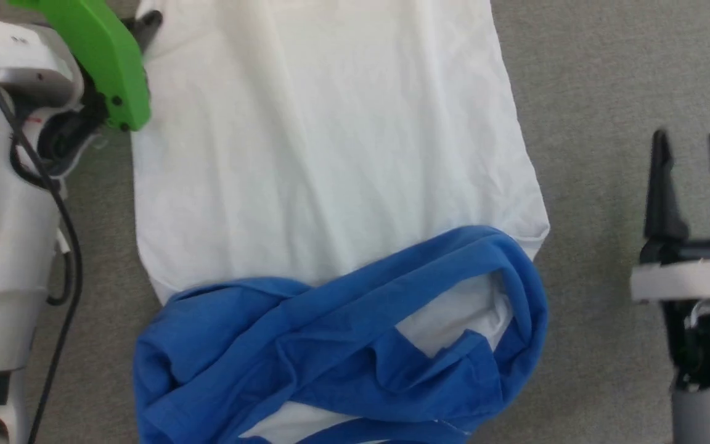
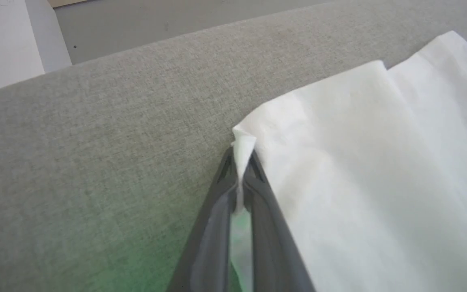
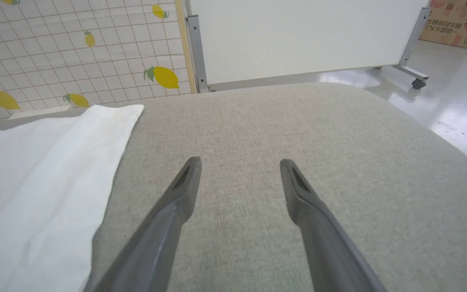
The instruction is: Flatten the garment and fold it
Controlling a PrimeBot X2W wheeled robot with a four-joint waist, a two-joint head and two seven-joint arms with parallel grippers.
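1. The one clear container is a printed cardboard box (image 3: pixel 456 18) on the floor at the far right of the right wrist view; what it holds cannot be seen. A white box-like shape (image 2: pixel 2 44) stands beyond the table in the left wrist view, and its inside is hidden too.
2. The garment (image 1: pixel 330 154) lies on the table (image 1: pixel 607 92). Its white body is spread fairly flat and runs away from the robot. The blue sleeves (image 1: pixel 330 345) are bunched and crossed in a heap at the near end, with white cloth showing through the gaps.
3. The left pincer (image 2: pixel 239 160) is closed tight on a small fold of white cloth at the garment's far left corner, and the cloth sticks up between its tips. The left arm's green cover (image 1: pixel 102 55) sits just beside the garment's left edge.
4. The right pincer (image 3: pixel 240 164) stands wide and holds nothing. It is over bare table, well to the right of the garment.
5. The table is covered in grey woven fabric and has a rounded, padded edge.
6. Past the table are a tile-patterned sheet with yellow lemons (image 3: pixel 75 48), a white panel (image 3: pixel 298 36) on a metal frame with castors, and a glossy pale floor (image 3: pixel 460 101).
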